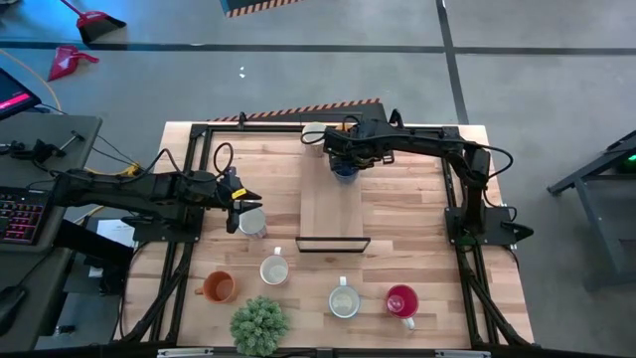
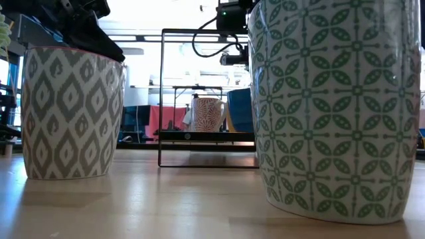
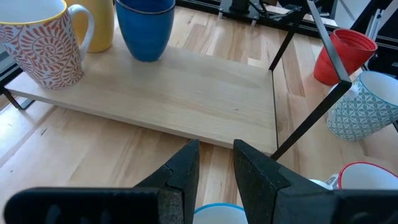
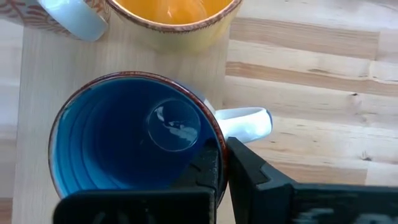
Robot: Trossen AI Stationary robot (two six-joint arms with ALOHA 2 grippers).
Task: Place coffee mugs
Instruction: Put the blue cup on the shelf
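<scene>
Mugs of glazed ceramic stood in two groups: a blue mug [image 1: 345, 171], a yellow one [image 4: 174, 22] and a cream one with a red swirl pattern [image 3: 40, 42] sat at the far end of a pale wooden board [image 1: 333, 204] on a black wire frame [image 2: 161, 99]. Nearer the front edge stood an orange mug [image 1: 218, 287], two white patterned mugs [image 1: 274, 269] and a red-pink mug [image 1: 401, 300], beside a green spiky plant ball [image 1: 259, 324]. The right gripper [image 4: 222, 167] was clenched on the blue mug's rim by its white handle [image 4: 245, 123]. The left gripper [image 1: 238, 207] hovered over another pale mug [image 1: 252, 221] beside the board, its fingers [image 3: 252, 168] well above the rim, partly parted; it held nothing.
</scene>
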